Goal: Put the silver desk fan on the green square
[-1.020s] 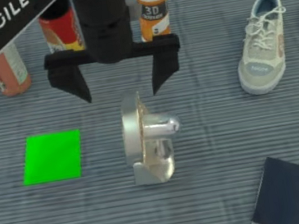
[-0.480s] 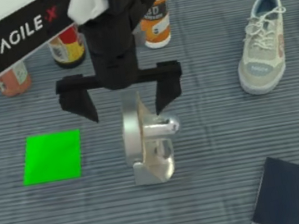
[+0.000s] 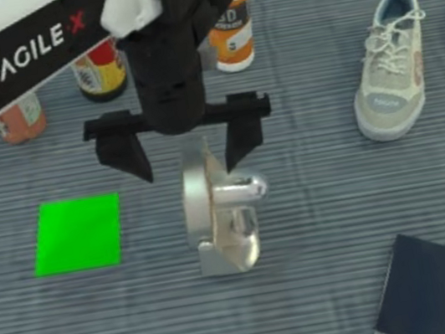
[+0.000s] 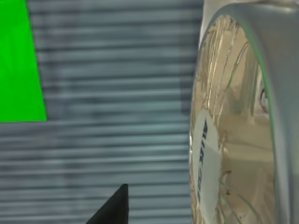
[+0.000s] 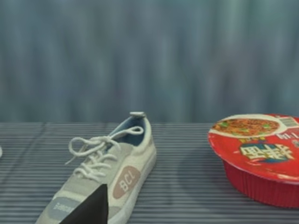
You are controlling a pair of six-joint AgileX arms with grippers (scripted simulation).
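The left end effector (image 3: 186, 149) has descended over the last second and now sits just above the far edge of the silver desk fan (image 3: 220, 214). Its fingers are spread wide, one on each side of the fan's round cage; neither touches the metal yet. In the last half second the drop was slight, so the approach appears close to grasp height. No grasp has been made; the fan has not moved.

The fan stands upright on the striped worktop (image 3: 317, 228) near its centre, cage toward the left, motor housing toward the right, blocky base at the near side. The green square (image 3: 77, 233) lies flat to the fan's left, well apart from it and unoccupied. In the left wrist view the cage (image 4: 233, 126) fills one side and a corner of the square (image 4: 18, 60) shows beyond it.

Clearances: the worktop between fan and square is bare, so a leftward carry looks unobstructed. Bottles (image 3: 231, 26) stand at the far edge behind the arm; a lifted fan should stay nearer than them. A grey sneaker (image 3: 389, 64) lies far right and a dark book (image 3: 440, 285) near right, both outside the travel path. The right arm is parked off to the right; its wrist view faces the sneaker and a red noodle bowl (image 5: 257, 156).
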